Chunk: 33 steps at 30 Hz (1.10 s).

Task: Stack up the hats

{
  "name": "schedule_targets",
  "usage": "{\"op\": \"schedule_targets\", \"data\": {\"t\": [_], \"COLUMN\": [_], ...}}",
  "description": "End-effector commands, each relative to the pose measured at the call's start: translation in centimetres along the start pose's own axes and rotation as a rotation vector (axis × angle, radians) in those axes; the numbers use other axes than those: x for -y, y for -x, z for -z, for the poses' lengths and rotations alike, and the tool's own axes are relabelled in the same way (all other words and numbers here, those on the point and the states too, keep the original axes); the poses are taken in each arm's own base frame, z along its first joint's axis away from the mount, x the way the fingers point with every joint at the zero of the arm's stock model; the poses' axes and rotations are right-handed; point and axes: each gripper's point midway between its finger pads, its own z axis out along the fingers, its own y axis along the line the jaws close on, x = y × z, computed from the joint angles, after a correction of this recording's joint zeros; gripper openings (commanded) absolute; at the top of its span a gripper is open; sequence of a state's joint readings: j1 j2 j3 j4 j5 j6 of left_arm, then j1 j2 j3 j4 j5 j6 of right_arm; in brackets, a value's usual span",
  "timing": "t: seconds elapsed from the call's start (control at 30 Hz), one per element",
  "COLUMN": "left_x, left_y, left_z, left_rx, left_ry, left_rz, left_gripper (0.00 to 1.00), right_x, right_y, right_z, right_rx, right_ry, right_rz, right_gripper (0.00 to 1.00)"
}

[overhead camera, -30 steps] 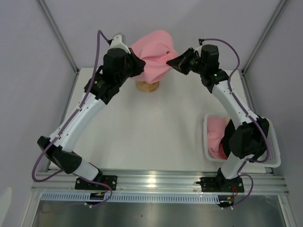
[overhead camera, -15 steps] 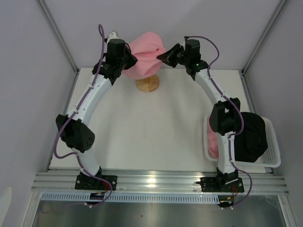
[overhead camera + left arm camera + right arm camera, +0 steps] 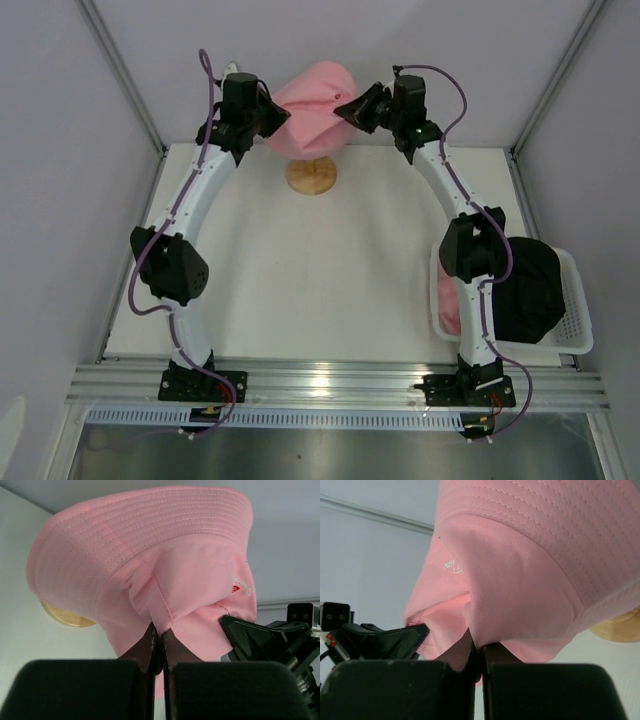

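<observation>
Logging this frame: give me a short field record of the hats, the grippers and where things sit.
held item: pink hat, spread between both grippers
left gripper: shut on the hat's crown
right gripper: shut on the opposite side of the crown
position: over the wooden stand; contact with it unclear
basket: black hat and pink fabric inside

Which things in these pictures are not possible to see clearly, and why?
1. Top external: the pink hat covers the top of the wooden stand; only its base shows.
2. Top external: the right arm hides part of the basket; the pink fabric beside the black hat is unidentifiable.
3. Wrist views: the hat's lettering is too small to read.
</observation>
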<state>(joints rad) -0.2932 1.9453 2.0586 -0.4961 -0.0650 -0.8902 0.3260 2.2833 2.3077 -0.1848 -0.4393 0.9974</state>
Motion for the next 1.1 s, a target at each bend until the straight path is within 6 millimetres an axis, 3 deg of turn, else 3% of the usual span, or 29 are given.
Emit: {"op": "schedule_targets", "data": {"t": [0.0, 0.03, 0.07, 0.13, 0.17, 0.2, 0.23, 0.27, 0.3, 0.33, 0.37, 0.4, 0.43, 0.47, 0.5, 0.6, 0.63, 0.7, 0.73, 0.8, 0.83, 0.93, 0.97, 1.0, 1.07], "left_x": [3.7, 4.0, 5.8, 6.4, 7.3, 8.2, 8.2, 7.8, 8.3, 7.1, 7.4, 7.4, 7.0, 6.6, 6.5, 5.6, 4.8, 4.7, 4.0, 4.7, 4.1, 5.4, 4.5, 4.5, 3.8], "left_y": [2.6, 2.5, 2.6, 1.1, -0.6, -0.4, -0.6, -1.5, -0.3, -0.9, -0.1, 1.0, 1.2, 1.6, 2.0, 3.1, 3.1, 3.6, 3.3, 3.9, 3.2, 4.4, 4.0, 4.2, 3.5], "left_z": [2.7, 3.4, 5.8, 7.5, 8.8, 11.2, 12.4, 13.3, 15.6, 15.6, 16.6, 18.1, 18.3, 18.5, 18.7, 18.0, 16.8, 15.9, 14.3, 13.5, 11.7, 10.9, 9.1, 8.7, 6.9], "left_rx": [0.039, 0.039, 0.031, 0.002, -0.034, -0.025, -0.022, -0.042, 0.001, -0.012, 0.021, 0.065, 0.078, 0.089, 0.107, 0.145, 0.135, 0.141, 0.123, 0.131, 0.098, 0.122, 0.109, 0.112, 0.089], "left_ry": [-0.124, -0.132, -0.198, -0.246, -0.282, -0.319, -0.313, -0.297, -0.317, -0.299, -0.313, -0.315, -0.308, -0.300, -0.297, -0.238, -0.207, -0.192, -0.168, -0.170, -0.153, -0.156, -0.116, -0.106, -0.093], "left_rz": [-0.007, -0.024, -0.049, -0.158, -0.209, -0.292, -0.327, -0.359, -0.377, -0.395, -0.397, -0.400, -0.402, -0.404, -0.416, -0.438, -0.445, -0.463, -0.472, -0.475, -0.483, -0.491, -0.490, -0.485, -0.461], "left_gripper": [0.01, 0.01, 0.01, 0.05, 0.20, 0.44, 0.69, 0.78, 0.87, 0.97, 0.97, 1.00, 1.00, 0.99, 1.00, 1.00, 1.00, 1.00, 1.00, 1.00, 0.99, 1.00, 1.00, 1.00, 1.00], "right_x": [-2.6, -2.7, -4.5, -4.2, -6.6, -7.1, -6.3, -9.3, -9.9, -7.9, -8.0, -10.1, -9.8, -8.0, -8.2, -5.2, -4.8, -2.3, -1.2, 1.7, 2.9, 6.4, 7.3, 9.1, 10.2], "right_y": [1.0, 1.0, 1.4, 0.8, 1.2, 1.0, 0.5, 1.7, 2.1, 1.4, 1.8, 2.9, 3.1, 2.5, 2.9, 1.6, 1.5, 0.0, -0.1, -1.8, -2.0, -4.8, -5.5, -6.8, -7.7], "right_z": [1.8, 2.4, 3.8, 5.5, 8.0, 9.6, 10.7, 14.7, 16.6, 17.7, 19.7, 24.0, 25.8, 27.0, 30.4, 34.2, 36.0, 38.0, 39.1, 40.9, 42.1, 44.0, 44.4, 44.5, 44.3], "right_rx": [0.000, -0.001, 0.012, -0.014, -0.010, -0.026, -0.047, 0.006, 0.032, 0.026, 0.066, 0.148, 0.175, 0.167, 0.217, 0.232, 0.279, 0.263, 0.288, 0.255, 0.277, 0.237, 0.230, 0.204, 0.203], "right_ry": [0.035, 0.021, 0.029, -0.024, 0.003, -0.008, -0.035, -0.001, 0.002, -0.045, -0.061, -0.048, -0.067, -0.104, -0.128, -0.261, -0.312, -0.442, -0.513, -0.664, -0.741, -0.876, -0.902, -0.937, -0.921], "right_rz": [0.129, 0.148, 0.177, 0.206, 0.228, 0.225, 0.207, 0.232, 0.240, 0.218, 0.220, 0.244, 0.235, 0.196, 0.192, 0.152, 0.159, 0.137, 0.137, 0.078, 0.063, -0.006, -0.025, -0.067, -0.084], "right_gripper": [0.00, 0.00, 0.00, 0.00, 0.00, 0.00, 0.00, 0.00, 0.00, 0.00, 0.00, 0.00, 0.00, 0.00, 0.00, 0.00, 0.00, 0.00, 0.00, 0.00, 0.00, 0.00, 0.00, 0.00, 0.00]}}
